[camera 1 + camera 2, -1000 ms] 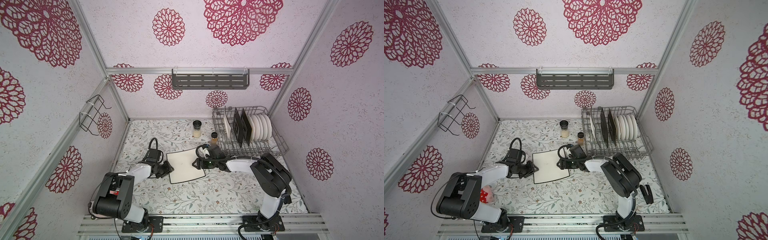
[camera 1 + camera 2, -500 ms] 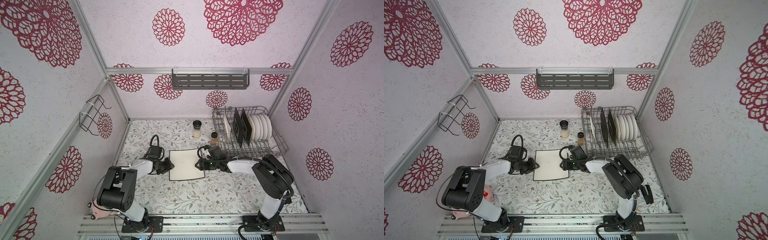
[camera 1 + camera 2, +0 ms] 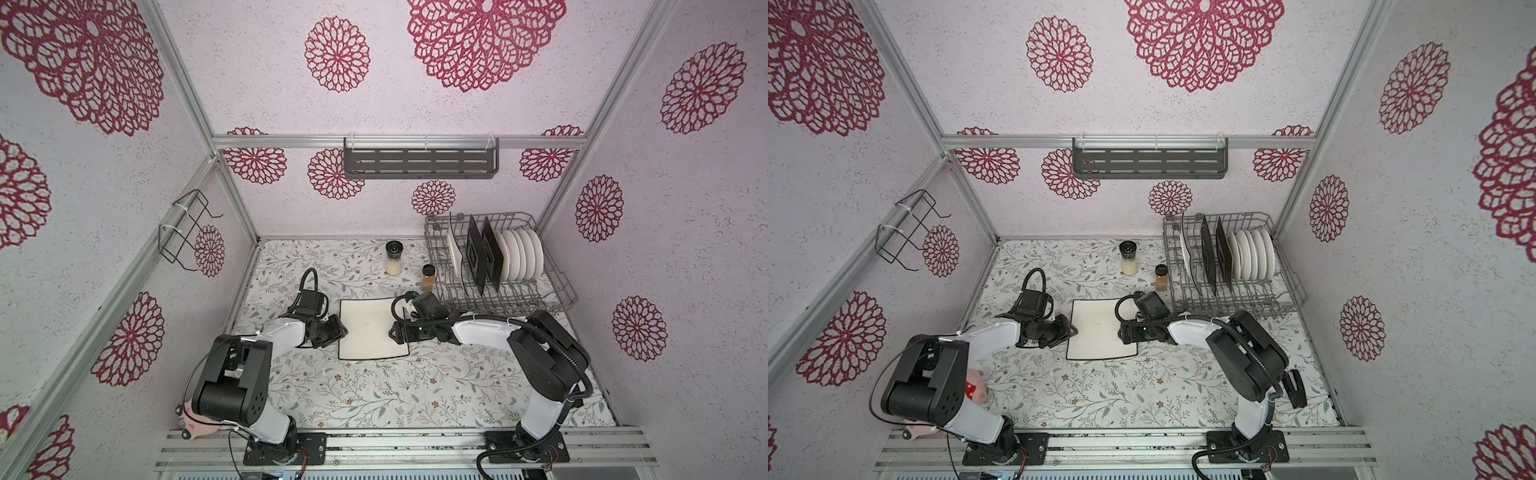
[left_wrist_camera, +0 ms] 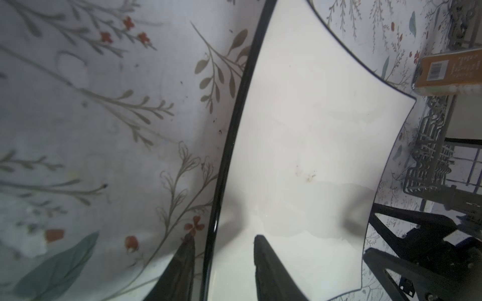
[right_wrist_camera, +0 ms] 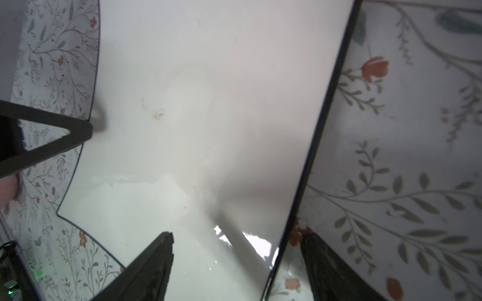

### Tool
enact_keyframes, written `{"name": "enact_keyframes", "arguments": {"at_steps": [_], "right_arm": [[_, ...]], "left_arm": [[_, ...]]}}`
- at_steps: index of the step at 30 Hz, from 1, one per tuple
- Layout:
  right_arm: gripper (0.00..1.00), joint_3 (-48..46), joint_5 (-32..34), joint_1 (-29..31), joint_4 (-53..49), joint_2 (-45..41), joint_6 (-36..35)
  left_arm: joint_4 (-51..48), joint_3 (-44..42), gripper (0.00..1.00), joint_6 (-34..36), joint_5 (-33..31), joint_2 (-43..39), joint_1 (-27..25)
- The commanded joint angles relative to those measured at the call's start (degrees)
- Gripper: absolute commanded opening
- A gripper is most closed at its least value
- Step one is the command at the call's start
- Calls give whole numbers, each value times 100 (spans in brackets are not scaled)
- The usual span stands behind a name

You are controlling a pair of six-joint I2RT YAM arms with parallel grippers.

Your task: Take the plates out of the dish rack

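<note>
A cream square plate point(image 3: 370, 328) point(image 3: 1098, 332) with a dark rim lies flat on the floral mat between both grippers. My left gripper point(image 3: 338, 330) point(image 4: 223, 239) is at its left edge, jaws apart, one finger over the plate point(image 4: 300, 130) and one over the mat. My right gripper point(image 3: 395, 332) point(image 5: 238, 234) straddles the right rim the same way, jaws wide; the plate point(image 5: 208, 104) fills that view. The grey wire dish rack point(image 3: 557, 286) point(image 3: 1291, 282) at the back right holds upright plates: a cream one point(image 3: 455, 253), two black square ones point(image 3: 476, 257) and several round white ones point(image 3: 523, 259).
Two spice jars point(image 3: 393, 259) point(image 3: 428, 277) stand just left of the rack, behind the plate. A dark slotted shelf point(image 3: 419, 162) hangs on the back wall, a black wire holder point(image 3: 185, 232) on the left wall. A pink toy point(image 3: 195, 424) lies by the left arm's base.
The cream plate has turned from a skewed lie to square with the table. The left gripper has stayed at its left edge. The right gripper's jaws have stayed wide.
</note>
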Motion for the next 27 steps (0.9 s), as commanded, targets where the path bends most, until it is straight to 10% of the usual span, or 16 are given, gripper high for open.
{"name": "enact_keyframes", "arguments": {"at_steps": [1, 21, 27], "right_arm": [[84, 200, 285, -7, -436, -453, -443], [99, 22, 1586, 1, -929, -2761, -2330], [99, -262, 2425, -10, -965, -3387, -2322]], "left_arm": [[-271, 183, 43, 178, -287, -424, -29], [-631, 311, 52, 311, -672, -2592, -71], [-956, 458, 69, 725, -743, -3340, -165]]}}
